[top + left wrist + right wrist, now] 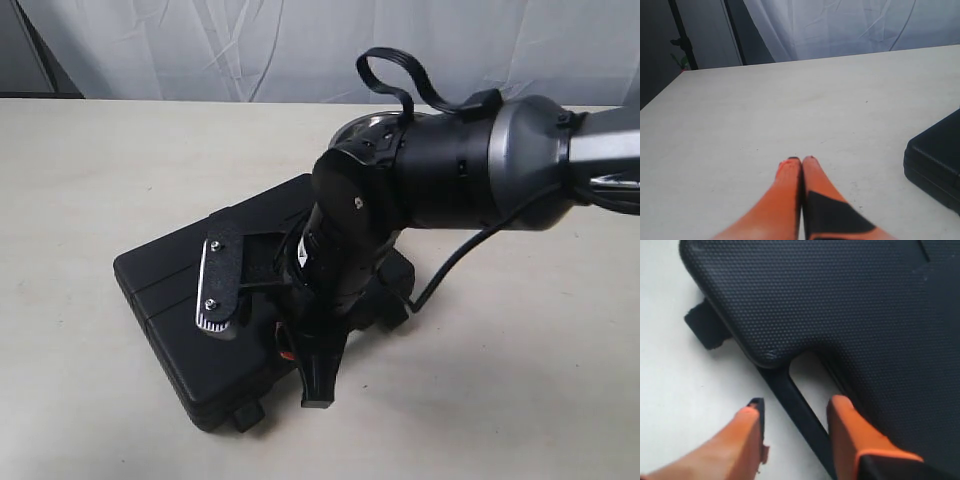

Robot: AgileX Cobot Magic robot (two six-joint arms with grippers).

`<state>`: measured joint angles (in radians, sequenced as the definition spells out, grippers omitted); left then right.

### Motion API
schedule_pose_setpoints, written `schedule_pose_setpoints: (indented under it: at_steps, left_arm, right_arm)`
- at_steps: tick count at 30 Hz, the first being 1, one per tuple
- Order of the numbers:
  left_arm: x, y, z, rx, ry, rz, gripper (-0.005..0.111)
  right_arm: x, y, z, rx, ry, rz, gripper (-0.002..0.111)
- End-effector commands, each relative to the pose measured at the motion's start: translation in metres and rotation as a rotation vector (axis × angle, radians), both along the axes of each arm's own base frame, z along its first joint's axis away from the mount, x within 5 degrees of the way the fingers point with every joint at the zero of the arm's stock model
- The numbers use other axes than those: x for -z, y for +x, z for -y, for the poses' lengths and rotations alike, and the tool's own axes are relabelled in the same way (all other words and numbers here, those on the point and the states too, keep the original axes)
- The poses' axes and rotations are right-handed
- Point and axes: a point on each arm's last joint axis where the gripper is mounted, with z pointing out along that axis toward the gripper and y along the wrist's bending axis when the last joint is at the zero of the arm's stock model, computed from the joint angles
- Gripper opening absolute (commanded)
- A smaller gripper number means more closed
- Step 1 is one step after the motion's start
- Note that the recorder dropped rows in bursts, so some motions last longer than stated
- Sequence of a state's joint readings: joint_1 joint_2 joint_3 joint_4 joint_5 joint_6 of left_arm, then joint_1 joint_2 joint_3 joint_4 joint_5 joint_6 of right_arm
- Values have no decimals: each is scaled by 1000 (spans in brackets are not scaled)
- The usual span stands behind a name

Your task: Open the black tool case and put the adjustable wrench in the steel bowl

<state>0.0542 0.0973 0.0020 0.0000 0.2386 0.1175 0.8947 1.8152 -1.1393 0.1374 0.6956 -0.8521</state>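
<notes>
The black tool case [170, 290] lies closed on the table, its pebbled lid [840, 305] filling the right wrist view. My right gripper [797, 402] is open, one finger on each side of the case's carry-handle bar [790, 390] at the front edge. Seen from outside, that gripper [318, 390] points down at the case's near edge. Only a sliver of the steel bowl [365, 125] shows behind the right arm. My left gripper [801, 160] is shut on nothing, hovering over bare table left of the case corner [935, 165]. The adjustable wrench is hidden.
A black latch tab [707, 325] sticks out from the case's front edge, also visible from outside as a latch [245, 415]. The right arm's wrist and cable [440, 160] loom over the case. A white curtain hangs behind the pale table [520, 370].
</notes>
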Motion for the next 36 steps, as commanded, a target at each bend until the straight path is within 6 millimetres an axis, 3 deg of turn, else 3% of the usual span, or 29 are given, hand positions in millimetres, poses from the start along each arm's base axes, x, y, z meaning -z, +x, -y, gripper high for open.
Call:
schedule_pose_setpoints:
  at_steps: [1,19,22,26,30,36]
  left_arm:
    - [-2,0,0,6,-5,14,0]
    - [-2,0,0,6,-5,14,0]
    - [-2,0,0,6,-5,14,0]
    - [-2,0,0,6,-5,14,0]
    - [-2,0,0,6,-5,14,0]
    - [-2,0,0,6,-5,14,0]
  right_arm:
    - [2,5,-1,-45,-24,55,49]
    - [37,9,-7,-48,-70,19,48]
    - [37,10,-7,-47,-69,21,34]
    - [37,9,-7,-40,-68,13,-1]
    - [33,8,-6,-40,-69,11,0]
    - [3,8,-2,-68,-24,98,0]
